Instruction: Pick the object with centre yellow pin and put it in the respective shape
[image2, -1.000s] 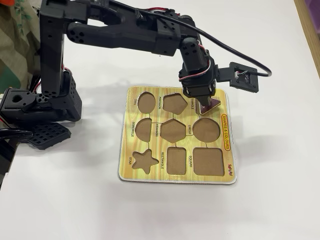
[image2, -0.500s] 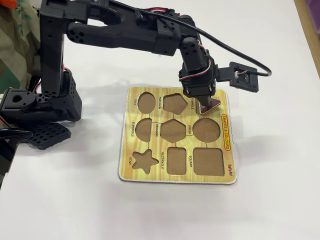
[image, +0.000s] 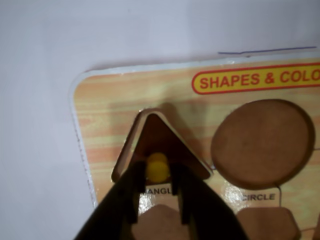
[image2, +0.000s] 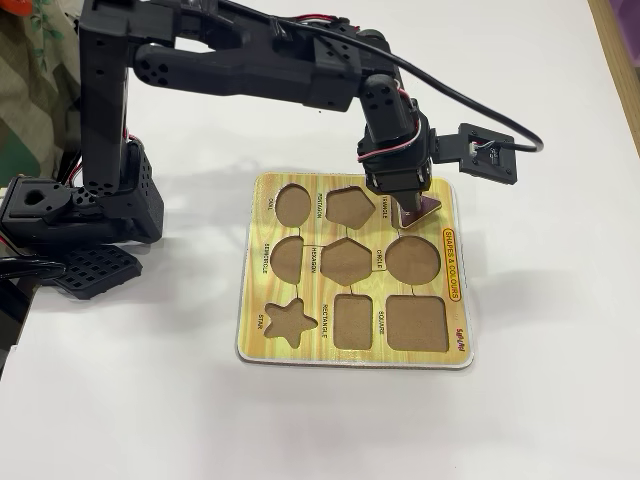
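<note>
Now your black claw (image: 159, 195) grips the yellow knob of the dark maroon wooden triangle (image: 161, 140), which sits tilted over the brown triangle-shaped recess (image: 124, 162) of the yellow wood-grain puzzle board (image: 105, 105) directly beneath. You're placing: square it, lower, then let go.
</note>
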